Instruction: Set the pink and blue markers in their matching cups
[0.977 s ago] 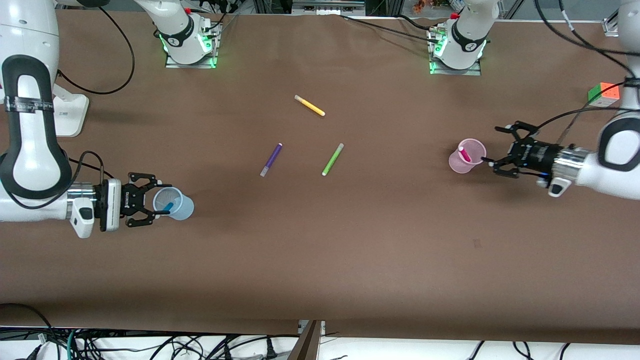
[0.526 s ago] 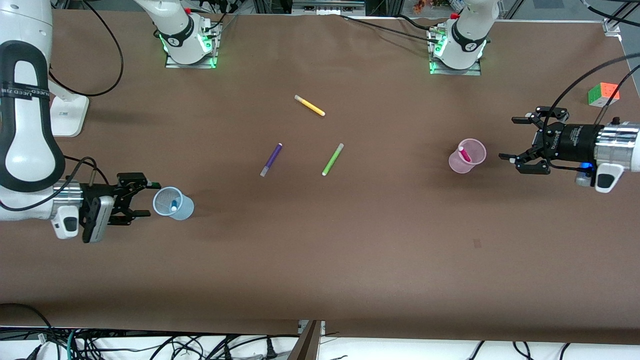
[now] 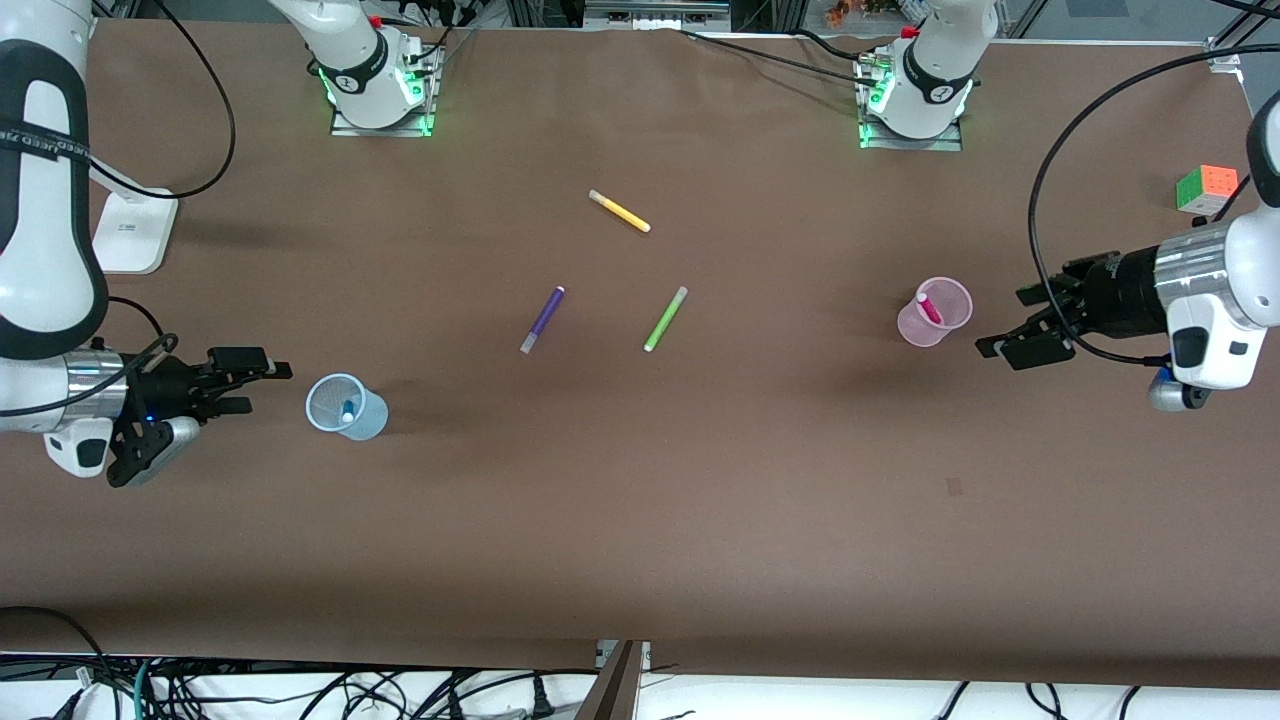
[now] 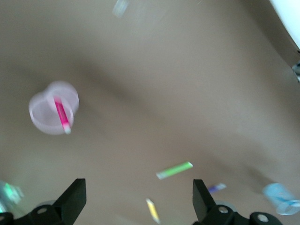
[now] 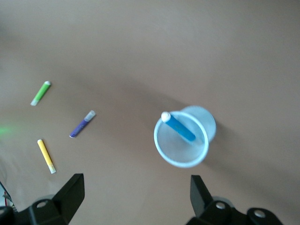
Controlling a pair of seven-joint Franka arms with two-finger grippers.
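The pink marker (image 3: 929,307) stands in the pale pink cup (image 3: 935,311) toward the left arm's end of the table; both show in the left wrist view, marker (image 4: 61,114) in cup (image 4: 47,115). The blue marker (image 3: 346,410) stands in the pale blue cup (image 3: 345,407) toward the right arm's end; the right wrist view shows marker (image 5: 179,127) in cup (image 5: 183,138). My left gripper (image 3: 1022,322) is open and empty, beside the pink cup and apart from it. My right gripper (image 3: 250,386) is open and empty, beside the blue cup and apart from it.
A purple pen (image 3: 543,318), a lime-green pen (image 3: 665,318) and a yellow pen (image 3: 619,211) lie mid-table. A colour cube (image 3: 1206,188) sits near the left arm's end. A white box (image 3: 135,232) stands near the right arm's end.
Both grippers have drawn back from their cups, open and empty, toward their own ends of the table. The markers stay in the cups.
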